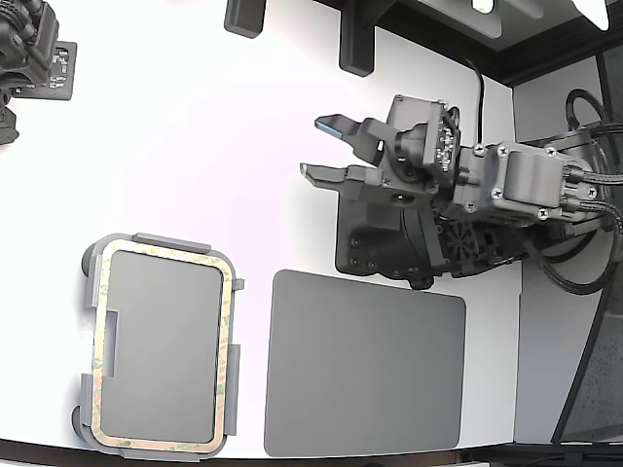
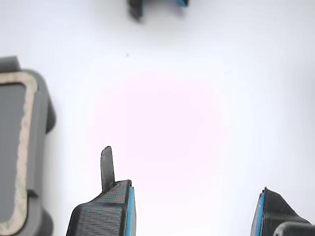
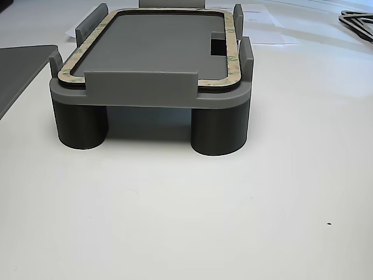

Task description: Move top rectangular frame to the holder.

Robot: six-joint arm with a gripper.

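The top rectangular frame [image 1: 165, 252], thin and beige with greenish mottling, lies flat inside the rim of the holder [image 1: 90, 284], a light grey tray at the exterior view's lower left. The other view shows the frame [image 3: 229, 49] seated between the raised tabs of the holder [image 3: 140, 85], which stands on round legs. My gripper [image 1: 313, 146] is open and holds nothing, well apart from the holder towards the exterior view's upper right. In the wrist view my gripper [image 2: 194, 212] hangs over bare white table, with a corner of the frame [image 2: 27, 123] and holder [image 2: 42, 123] at the picture's edge.
A dark grey flat mat [image 1: 365, 365] lies beside the holder on the exterior view's right. A second arm's gripper [image 1: 29, 49] sits at the upper left. Black posts [image 1: 355, 39] stand at the back. Dark frame pieces [image 3: 358, 23] lie farther off in the other view.
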